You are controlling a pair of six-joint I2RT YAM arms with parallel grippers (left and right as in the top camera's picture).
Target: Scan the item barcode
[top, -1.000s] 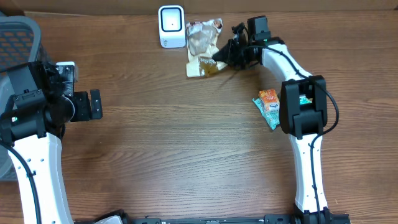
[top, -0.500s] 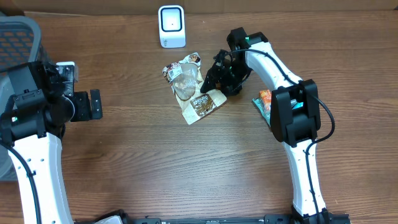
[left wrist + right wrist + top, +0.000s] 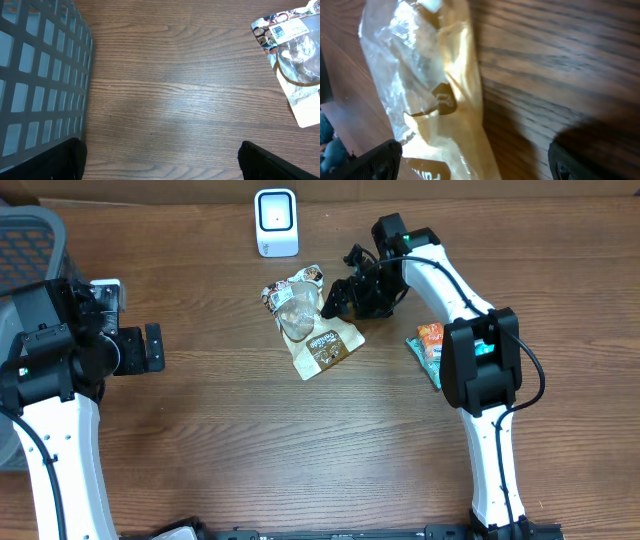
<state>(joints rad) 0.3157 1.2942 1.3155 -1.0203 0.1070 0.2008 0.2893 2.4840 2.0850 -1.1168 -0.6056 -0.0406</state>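
On your left nothing has moved: the left gripper (image 3: 152,348) hangs beside the grey basket (image 3: 28,235) at the desk's (image 3: 250,440) left edge, its jaws spread as wide as before and holding nothing. The change is in the middle. A second ago the snack pouch (image 3: 312,330) was pinched in the right gripper (image 3: 340,282) and held up against the white scanner (image 3: 276,222) at the far edge. Now it lies flat on the desk, off the scanner and down toward the middle, with its printed face up and a white label at its far-left corner. The right gripper has let it go. The right wrist view shows the fingers standing wide apart at the lower corners of the frame with only bare wood and the slack pouch ahead of them, so nothing is gripped. From that I judge the right gripper is not done with this pouch and is about to grip it again. Whether the code was read you cannot tell from here. The pouch now lies just to the left of the open right gripper and slightly nearer you, its right edge close under the fingertips but apparently free of them. Further right, beside the right arm's upright link, an orange packet (image 3: 430,340) lies on the desk and is not what you take next.
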